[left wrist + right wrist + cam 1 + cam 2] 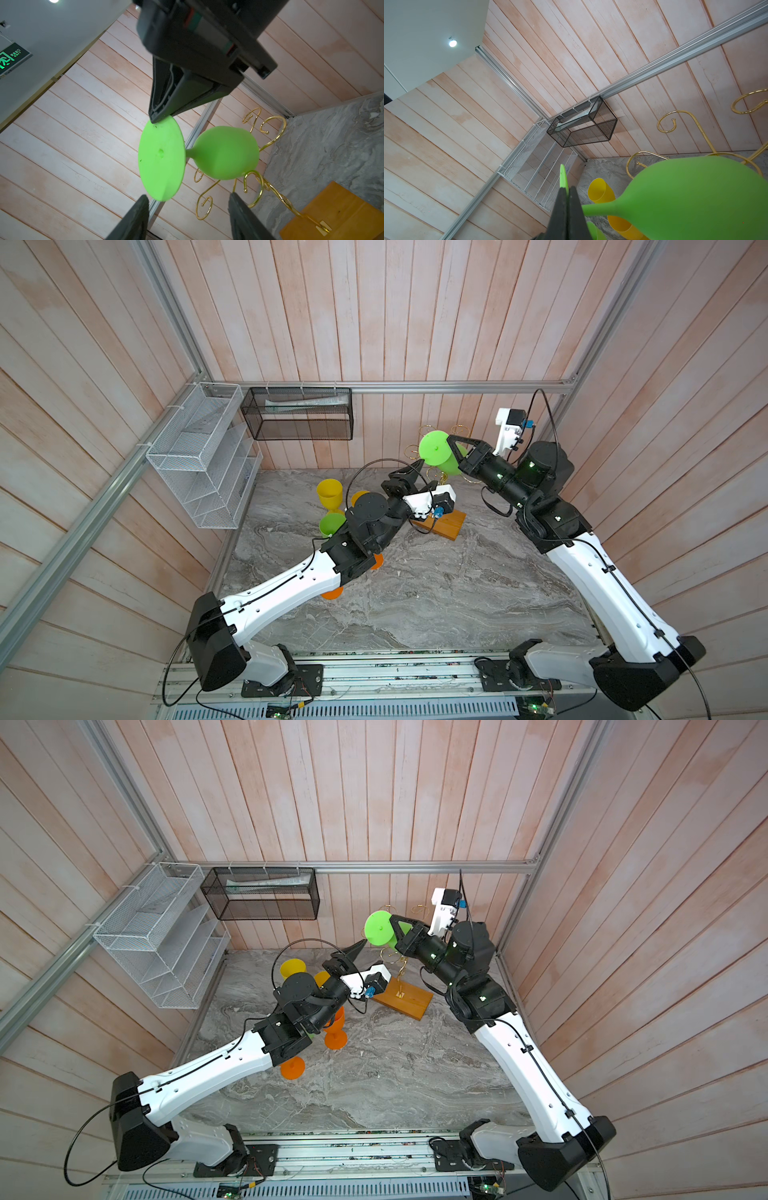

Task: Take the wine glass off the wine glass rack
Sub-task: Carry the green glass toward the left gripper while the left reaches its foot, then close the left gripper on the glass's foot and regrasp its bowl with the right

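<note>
A green wine glass (434, 448) (379, 928) hangs tilted on its side in the air, stem level. My right gripper (449, 440) (392, 920) (568, 191) is shut on the rim of its round foot (563, 174). Its bowl (226, 152) (695, 197) sits among the curled gold arms of the wine glass rack (428, 429) (270, 128); I cannot tell whether they touch. The rack's wooden base (451, 522) (405, 996) rests on the marble. My left gripper (415, 466) (359, 946) (189, 197) is open just under the foot (162, 158), holding nothing.
A yellow glass (329, 493) (600, 191), a green one (332, 523) and orange ones (334, 1038) stand on the marble around and under my left arm. A white wire basket (199, 456) hangs on the left wall and a black mesh basket (297, 414) on the back wall.
</note>
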Tool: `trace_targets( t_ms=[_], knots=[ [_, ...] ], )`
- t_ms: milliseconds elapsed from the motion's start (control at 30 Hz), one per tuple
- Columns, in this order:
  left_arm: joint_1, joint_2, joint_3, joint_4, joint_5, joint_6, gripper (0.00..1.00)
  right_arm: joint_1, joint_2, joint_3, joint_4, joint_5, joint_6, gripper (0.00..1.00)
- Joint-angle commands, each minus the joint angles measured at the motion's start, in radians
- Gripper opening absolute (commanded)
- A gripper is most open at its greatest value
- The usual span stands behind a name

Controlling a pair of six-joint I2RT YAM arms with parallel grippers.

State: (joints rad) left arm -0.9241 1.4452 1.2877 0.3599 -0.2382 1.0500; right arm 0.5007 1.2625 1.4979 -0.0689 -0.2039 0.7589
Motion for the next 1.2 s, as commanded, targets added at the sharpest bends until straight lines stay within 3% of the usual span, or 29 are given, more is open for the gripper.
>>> trace_targets(
  t_ms=[0,400,800,1000,1167],
  knots=[
    [-0.002,0.023,0.038,0.108,-0.018,0.056,0.63,0.003,0.006,0.031,-0.021,-0.023,0.015,0.0],
    [0.001,0.111,0.084,0.22,-0.066,0.148,0.56,0.004,-0.002,0.041,-0.028,-0.027,0.006,0.0],
    [0.0,0.16,0.13,0.266,-0.09,0.185,0.32,0.004,-0.008,0.053,-0.033,-0.02,-0.004,0.0],
    [-0.002,0.167,0.134,0.296,-0.108,0.177,0.05,0.003,-0.006,0.084,-0.057,0.001,-0.033,0.0],
    [-0.002,0.171,0.136,0.321,-0.122,0.177,0.0,0.004,0.005,0.106,-0.065,0.004,-0.046,0.0]
  ],
)
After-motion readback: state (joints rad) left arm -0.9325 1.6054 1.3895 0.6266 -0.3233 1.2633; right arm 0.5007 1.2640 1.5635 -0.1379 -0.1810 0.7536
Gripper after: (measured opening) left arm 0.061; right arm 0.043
